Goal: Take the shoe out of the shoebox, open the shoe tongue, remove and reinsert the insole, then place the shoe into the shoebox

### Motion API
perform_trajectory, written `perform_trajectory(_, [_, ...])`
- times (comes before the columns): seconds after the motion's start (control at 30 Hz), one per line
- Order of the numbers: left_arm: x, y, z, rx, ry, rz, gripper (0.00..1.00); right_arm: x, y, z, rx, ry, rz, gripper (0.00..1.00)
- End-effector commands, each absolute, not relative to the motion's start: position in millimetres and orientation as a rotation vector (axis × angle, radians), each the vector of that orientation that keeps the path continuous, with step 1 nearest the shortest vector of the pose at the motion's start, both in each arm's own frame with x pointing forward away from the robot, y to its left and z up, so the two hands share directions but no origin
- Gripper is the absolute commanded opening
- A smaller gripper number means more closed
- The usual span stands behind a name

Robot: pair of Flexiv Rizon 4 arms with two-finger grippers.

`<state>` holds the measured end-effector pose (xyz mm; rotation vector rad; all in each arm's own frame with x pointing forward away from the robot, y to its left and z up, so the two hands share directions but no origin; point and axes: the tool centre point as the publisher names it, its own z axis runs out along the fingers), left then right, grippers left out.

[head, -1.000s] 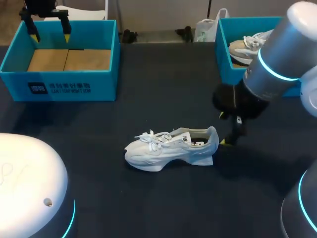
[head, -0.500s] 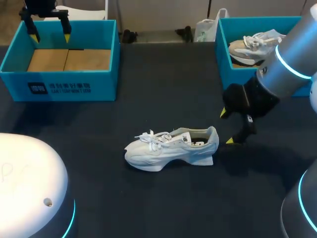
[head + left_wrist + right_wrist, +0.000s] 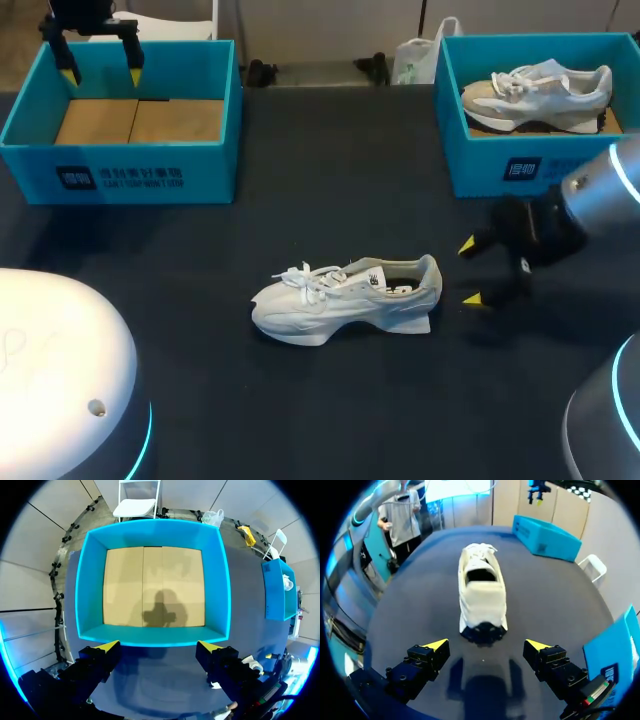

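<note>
Since a second ago the right arm has drawn back from the heel of the white lace-up sports shoe point(image 3: 345, 297) towards the right edge of the dark table point(image 3: 330, 180). That uncovers the teal cardboard shoebox on the right point(image 3: 455, 150), where a second pale shoe point(image 3: 535, 92) lies. The right gripper point(image 3: 469, 271) holds nothing; its fingers are spread wide, just behind the heel and apart from it. The left gripper point(image 3: 100, 72), equally wide and holding nothing, hangs over the left teal shoebox point(image 3: 120, 175). The white shoe stands on its sole mid-table, so taking it out looks done. Its laces appear tied and the tongue down, and whether the insole is inside cannot be told. Opening the tongue, the insole work and reboxing seem left.
</note>
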<state>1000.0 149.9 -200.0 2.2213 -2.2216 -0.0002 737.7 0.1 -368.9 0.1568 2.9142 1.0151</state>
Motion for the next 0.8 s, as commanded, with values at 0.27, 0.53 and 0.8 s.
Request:
perform_trajectory(0.27, [1000.0, 149.9, -200.0, 2.221, -2.222, 0.0, 1.0, 741.8, 0.3, -387.2, 0.176, 2.768, 1.344, 1.0])
perform_trajectory(0.53, [1000.0, 149.9, -200.0, 2.221, -2.222, 0.0, 1.0, 741.8, 0.3, -387.2, 0.176, 2.768, 1.344, 1.0])
perform_trajectory(0.8, [1000.0, 149.9, -200.0, 2.221, -2.222, 0.0, 1.0, 752.0, 11.5, -390.3, 0.164, 2.757, 1.369, 1.0])
